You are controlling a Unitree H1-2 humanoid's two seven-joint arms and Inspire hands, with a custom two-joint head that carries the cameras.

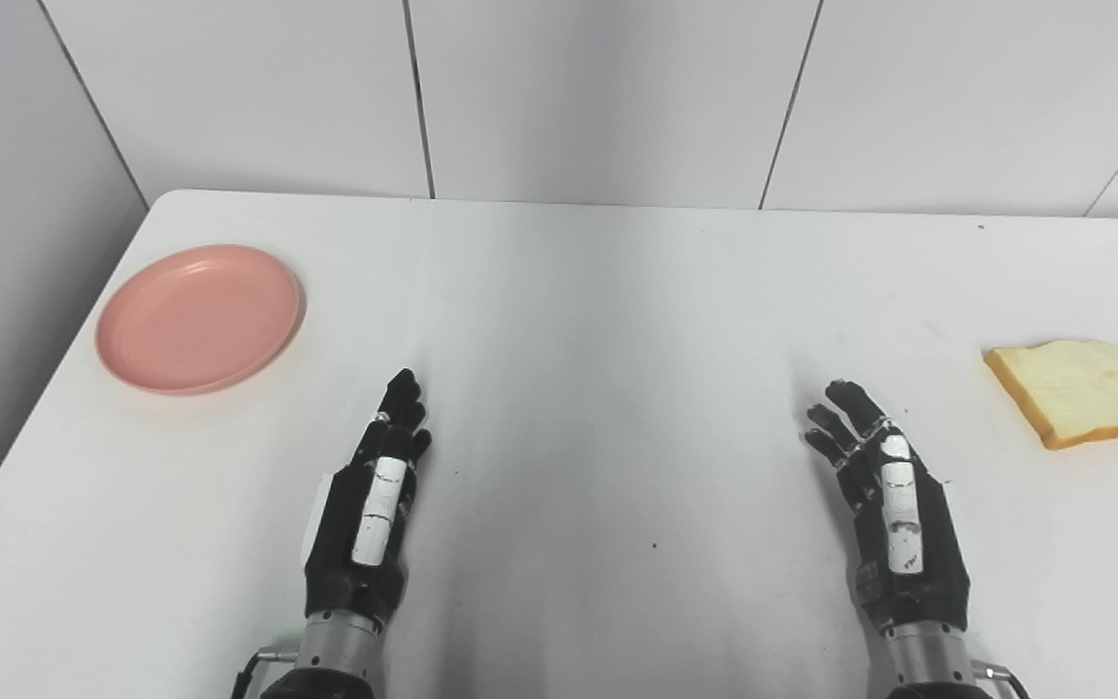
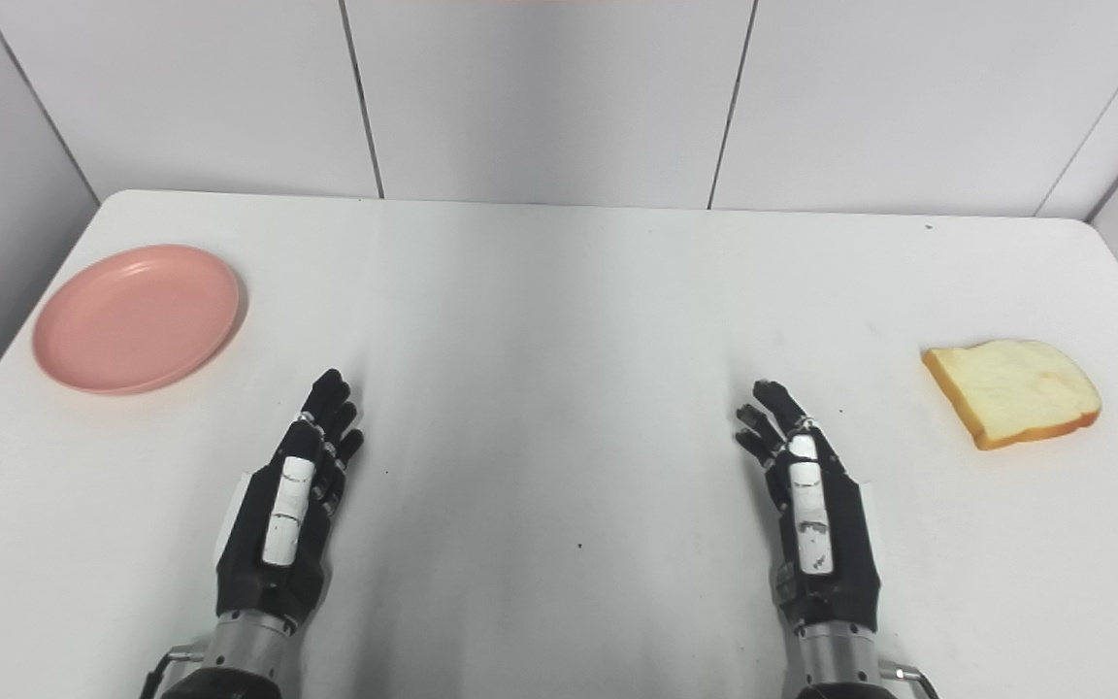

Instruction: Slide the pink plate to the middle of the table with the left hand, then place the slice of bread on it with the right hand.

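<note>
An empty pink plate (image 1: pixel 200 317) lies flat near the table's far left edge. A slice of bread (image 1: pixel 1075 390) with a brown crust lies flat near the right edge. My left hand (image 1: pixel 373 500) is open and empty, fingers stretched forward, over the table's near left part, well to the right of and nearer than the plate. My right hand (image 1: pixel 887 505) is open and empty on the near right, to the left of and nearer than the bread. Neither hand touches anything.
The white table (image 1: pixel 598 320) bears only the plate and the bread. Grey panelled walls stand behind it and to the left. The table's far edge and both side edges are in view.
</note>
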